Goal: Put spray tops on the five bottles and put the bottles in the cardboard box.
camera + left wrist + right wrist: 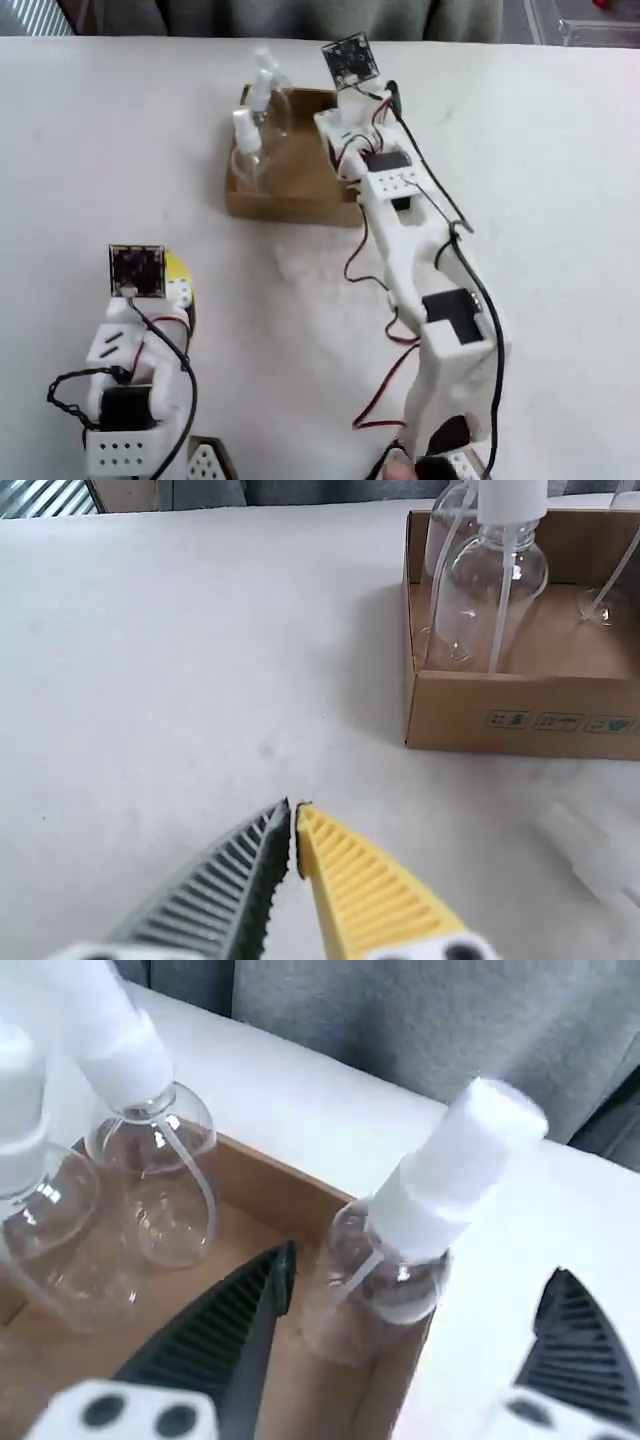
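A cardboard box (300, 185) sits at the middle back of the table. Clear bottles with white spray tops (248, 150) stand inside it. In the right wrist view, two bottles (160, 1180) stand deeper in the box. A third capped bottle (395, 1280) leans at the box's corner wall (290, 1195). My right gripper (420, 1270) is open around this third bottle, one black finger (225, 1330) inside the box and the other outside. My left gripper (293, 825) is shut on nothing, low over the bare table, well short of the box (520, 715).
The right arm (400, 230) stretches from the front right across to the box. The left arm (135, 340) sits at the front left. Grey fabric hangs behind the table's far edge (400, 1020).
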